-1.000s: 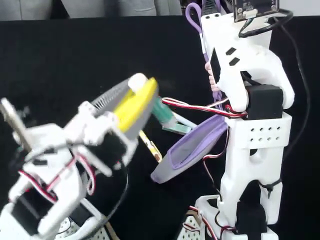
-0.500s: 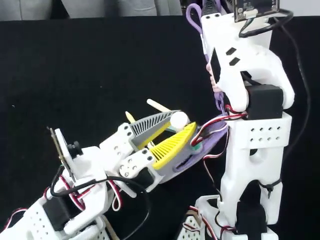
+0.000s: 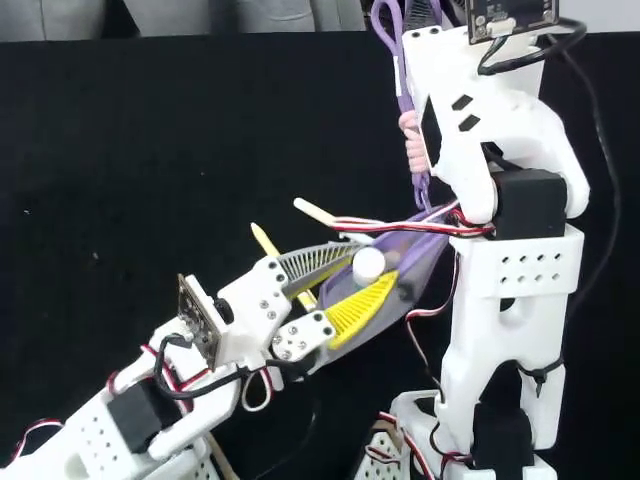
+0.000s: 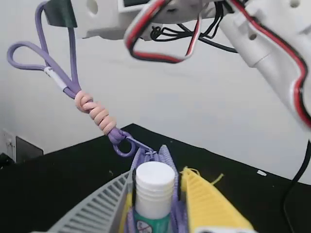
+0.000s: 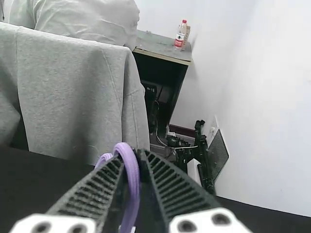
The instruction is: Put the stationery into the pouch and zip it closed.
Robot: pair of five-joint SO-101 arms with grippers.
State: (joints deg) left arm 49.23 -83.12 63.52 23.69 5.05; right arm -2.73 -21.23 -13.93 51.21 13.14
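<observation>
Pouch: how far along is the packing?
Done: right gripper holds the strap, pouch hanging open. In hand: left gripper has released the glue stick at its mouth. Left: pack the yellow pencil and cream stick on the table, zip.

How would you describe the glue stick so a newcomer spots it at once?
Follow the lower white arm to its grey-and-yellow left gripper. Loose between its fingers, at the mouth of the lilac pouch, is the glue stick: green body, round white cap, thicker than the yellow pencil nearby.
</observation>
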